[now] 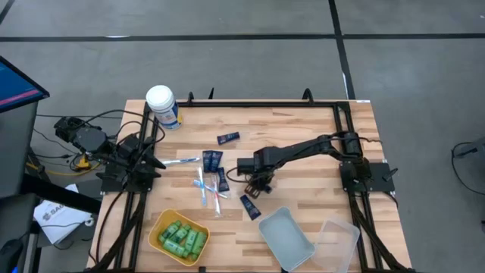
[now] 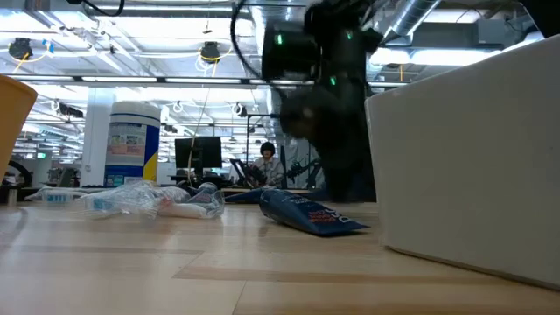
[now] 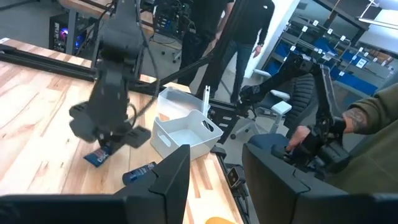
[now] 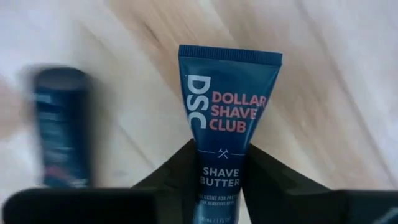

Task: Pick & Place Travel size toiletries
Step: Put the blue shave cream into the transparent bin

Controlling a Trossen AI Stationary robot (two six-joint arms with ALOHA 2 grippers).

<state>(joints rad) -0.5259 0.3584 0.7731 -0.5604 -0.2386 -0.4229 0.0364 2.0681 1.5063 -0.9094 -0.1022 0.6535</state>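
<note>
A navy shave-butter tube (image 4: 227, 124) sat between the closing fingers of the right gripper (image 1: 256, 184) near the middle of the counter (image 1: 303, 129). The left gripper (image 3: 214, 180) waited part-open and empty at the counter's left edge.

We are counting six navy tubes (image 1: 228, 138), one yellow bowl (image 1: 157, 227) of green bottles (image 1: 182, 240), one white bin, one clear bin (image 1: 286, 239).

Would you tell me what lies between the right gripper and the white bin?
A loose dark navy tube lies on the wood between right gripper and white bin, per the high view.
</note>
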